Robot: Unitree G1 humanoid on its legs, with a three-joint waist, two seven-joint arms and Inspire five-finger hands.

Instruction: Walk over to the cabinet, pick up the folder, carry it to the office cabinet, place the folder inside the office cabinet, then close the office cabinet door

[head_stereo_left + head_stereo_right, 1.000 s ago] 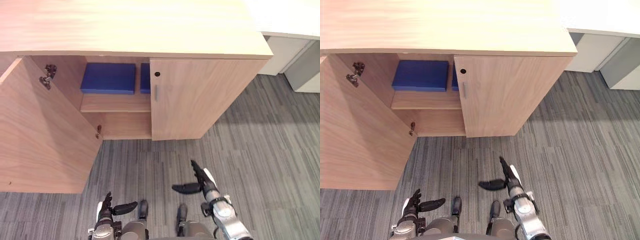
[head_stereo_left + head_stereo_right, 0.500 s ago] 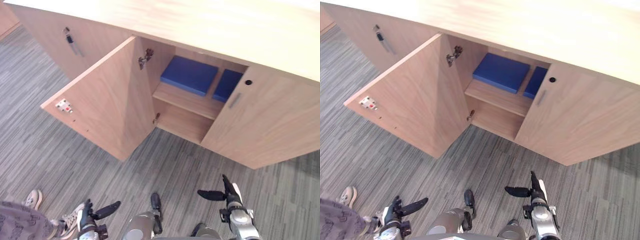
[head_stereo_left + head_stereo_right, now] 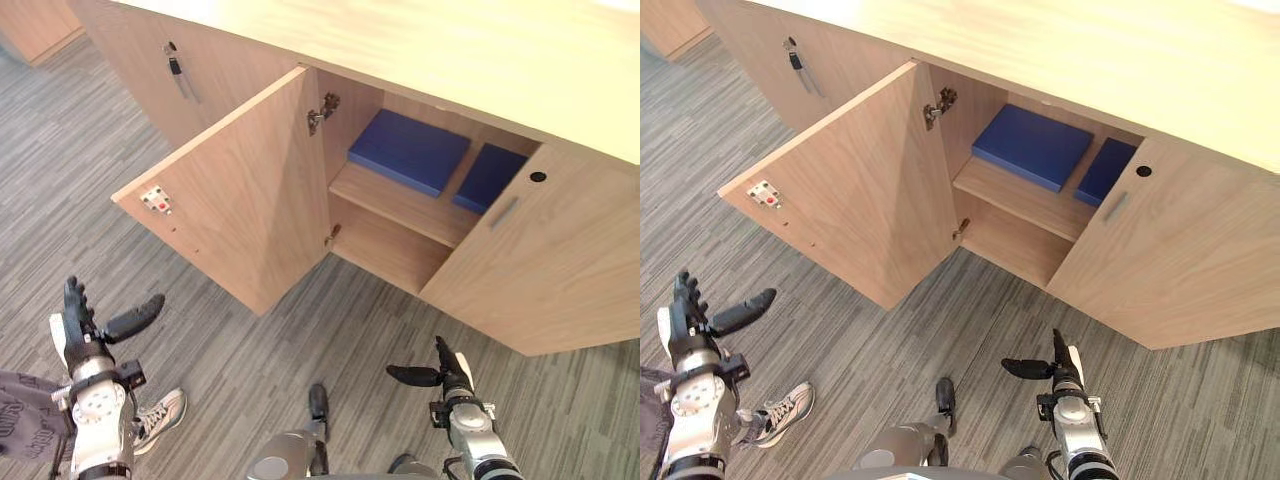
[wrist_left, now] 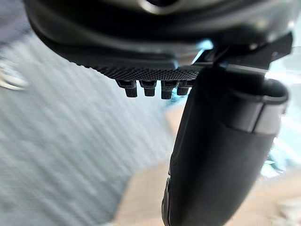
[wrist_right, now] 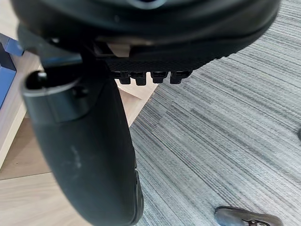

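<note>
A blue folder [image 3: 408, 152] lies flat on the upper shelf of the wooden office cabinet [image 3: 560, 270], and a second blue folder [image 3: 490, 176] beside it is partly hidden by the shut right door. The cabinet's left door [image 3: 240, 190] stands wide open. My left hand [image 3: 75, 320] is raised at the lower left, well short of that door, fingers straight and thumb out, holding nothing. Low in front of the shut door, my right hand [image 3: 445, 370] is open and empty too. Its straight thumb [image 5: 84, 155] shows in the right wrist view.
Below the folders the lower shelf [image 3: 385, 250] is bare. Another shut cabinet door with a key in its handle [image 3: 178, 70] stands further left. A person's shoe [image 3: 160, 415] and grey trouser leg [image 3: 20, 400] are on the striped carpet beside my left arm.
The camera has swung from facing the cabinet to looking at it from an angle, then shifted a little more. My left hand has risen higher into view. The folders have not moved.
</note>
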